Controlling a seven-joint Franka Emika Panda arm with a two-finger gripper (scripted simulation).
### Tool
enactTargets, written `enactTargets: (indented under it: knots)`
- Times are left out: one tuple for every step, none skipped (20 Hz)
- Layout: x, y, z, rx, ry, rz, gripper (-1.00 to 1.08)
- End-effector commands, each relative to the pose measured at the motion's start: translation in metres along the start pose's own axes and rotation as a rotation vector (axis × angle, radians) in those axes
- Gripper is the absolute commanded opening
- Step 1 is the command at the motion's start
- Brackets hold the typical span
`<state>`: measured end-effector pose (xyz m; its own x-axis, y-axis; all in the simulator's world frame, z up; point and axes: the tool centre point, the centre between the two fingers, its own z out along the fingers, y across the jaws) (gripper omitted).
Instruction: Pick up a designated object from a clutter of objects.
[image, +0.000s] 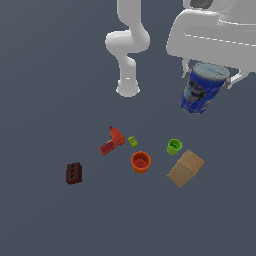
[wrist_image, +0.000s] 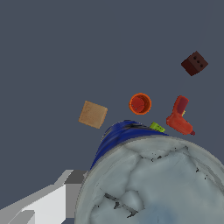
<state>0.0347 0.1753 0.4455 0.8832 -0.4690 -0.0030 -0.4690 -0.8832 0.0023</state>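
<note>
Above the grey floor (image: 45, 100), pincer (image: 212, 82) grips blue can (image: 202, 90).

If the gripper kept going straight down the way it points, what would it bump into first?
Probably bare floor. The gripper holds the blue can lifted, and the wrist view looks past it, near the tan box; depth is unclear.

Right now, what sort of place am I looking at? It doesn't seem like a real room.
Most likely a computer simulation, not a real room. The floor is a flat, featureless grey, and the white robot arm has a smooth rendered look. The gripper holds a blue can aloft above a few scattered small items.
</note>
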Motion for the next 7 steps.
enactTargets:
  knots:
    - [0.0020,-0.0013,-0.0079,0.003,0.003,0.000,-1.00]
    - [0.0025,-0.0016,-0.0094,0.003,0.003,0.000,-1.00]
    - [0.0030,-0.0019,-0.0106,0.003,0.003,0.000,-1.00]
    - [0.0033,-0.0021,-0.0115,0.003,0.003,0.000,-1.00]
    - [0.0035,-0.0022,-0.0122,0.003,0.003,0.000,-1.00]
    - [0.0037,-0.0023,-0.0126,0.003,0.003,0.000,-1.00]
    - [0.0037,-0.0023,-0.0127,0.003,0.003,0.000,-1.00]
